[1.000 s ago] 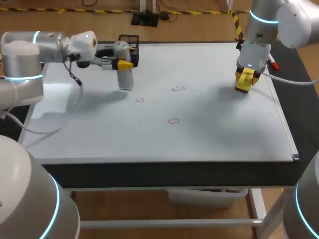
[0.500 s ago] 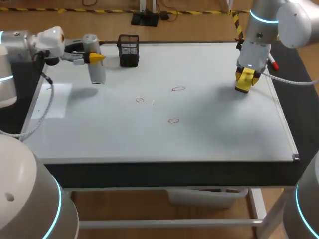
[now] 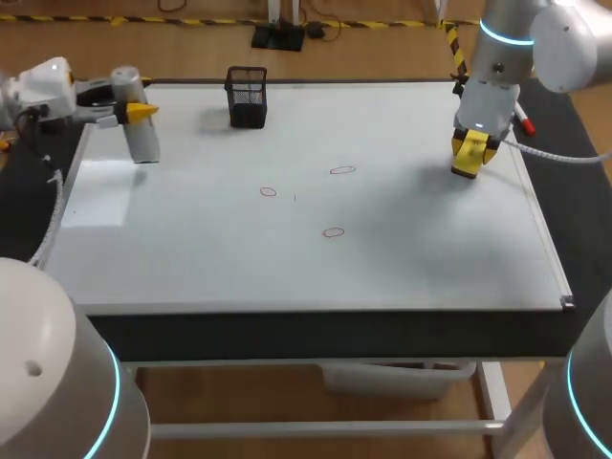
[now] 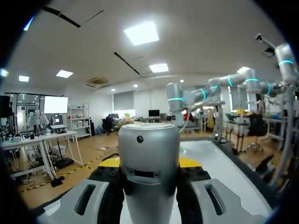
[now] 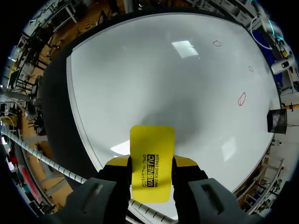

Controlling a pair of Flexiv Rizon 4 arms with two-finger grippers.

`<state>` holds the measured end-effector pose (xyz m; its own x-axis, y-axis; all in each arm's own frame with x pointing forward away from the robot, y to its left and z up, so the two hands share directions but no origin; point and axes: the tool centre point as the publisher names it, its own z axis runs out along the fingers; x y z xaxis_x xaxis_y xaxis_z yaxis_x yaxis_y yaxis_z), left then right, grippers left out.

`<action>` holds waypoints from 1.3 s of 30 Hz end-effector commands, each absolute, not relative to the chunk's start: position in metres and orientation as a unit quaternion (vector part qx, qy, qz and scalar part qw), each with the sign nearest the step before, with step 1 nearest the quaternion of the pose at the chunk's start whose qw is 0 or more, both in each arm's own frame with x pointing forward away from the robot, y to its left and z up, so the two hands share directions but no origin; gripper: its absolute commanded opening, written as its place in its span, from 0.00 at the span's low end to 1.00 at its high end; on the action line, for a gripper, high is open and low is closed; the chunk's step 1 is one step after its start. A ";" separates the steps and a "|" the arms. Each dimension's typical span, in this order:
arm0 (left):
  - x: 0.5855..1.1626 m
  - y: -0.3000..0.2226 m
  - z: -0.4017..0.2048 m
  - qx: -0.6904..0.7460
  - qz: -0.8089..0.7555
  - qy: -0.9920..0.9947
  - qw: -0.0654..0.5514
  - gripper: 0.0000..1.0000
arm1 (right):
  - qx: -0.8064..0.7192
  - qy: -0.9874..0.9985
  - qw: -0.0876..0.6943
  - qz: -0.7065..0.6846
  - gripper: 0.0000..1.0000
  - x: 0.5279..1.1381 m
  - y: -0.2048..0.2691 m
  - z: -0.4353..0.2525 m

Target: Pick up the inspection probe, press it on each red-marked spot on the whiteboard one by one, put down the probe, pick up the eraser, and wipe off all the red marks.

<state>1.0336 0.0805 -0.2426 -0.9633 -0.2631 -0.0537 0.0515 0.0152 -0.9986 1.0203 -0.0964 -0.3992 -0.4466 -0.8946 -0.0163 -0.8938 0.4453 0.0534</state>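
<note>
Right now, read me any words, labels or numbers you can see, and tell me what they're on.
"MAGNETIC": black print on the yellow eraser.
"WHITE BOARD ERASER": smaller line beneath it, on the same eraser.
A tiny line beside these is too small to read.
Probe and whiteboard: no readable text. The red marks are loops, not characters.

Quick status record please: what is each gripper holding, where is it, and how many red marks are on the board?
left gripper: shut on the probe, at the whiteboard's far left edge
right gripper: shut on the eraser, near the right edge
red marks: three, mid-board, none wiped
mesh cup: far side, untouched
</note>
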 end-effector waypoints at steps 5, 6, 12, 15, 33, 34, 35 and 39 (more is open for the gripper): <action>1.024 0.101 -0.241 -0.094 -0.694 0.702 0.131 0.00 | 0.527 -0.850 0.008 -0.026 0.00 1.020 -0.097 -0.398; 1.024 0.104 -0.241 -0.095 -0.694 0.702 0.132 0.00 | 0.527 -0.850 0.008 -0.026 0.00 1.020 -0.097 -0.398; 1.019 0.117 -0.237 -0.096 -0.695 0.699 0.138 0.00 | 0.527 -0.850 0.008 -0.026 0.00 1.020 -0.097 -0.398; 1.019 0.117 -0.237 -0.096 -0.695 0.699 0.138 0.00 | 0.527 -0.850 0.008 -0.026 0.00 1.020 -0.097 -0.398; 1.019 0.117 -0.237 -0.096 -0.695 0.699 0.138 0.00 | 0.538 -0.841 0.029 -0.044 0.00 1.022 -0.064 -0.400; 1.019 0.117 -0.237 -0.096 -0.695 0.699 0.138 0.00 | 0.542 -0.839 0.027 -0.043 0.00 1.022 -0.059 -0.399; 1.019 0.117 -0.237 -0.096 -0.695 0.699 0.138 0.00 | 0.542 -0.839 0.041 -0.044 0.00 1.021 -0.051 -0.398; 1.019 0.117 -0.237 -0.096 -0.695 0.699 0.138 0.00 | 0.556 -0.830 0.035 -0.025 0.00 1.019 -0.027 -0.393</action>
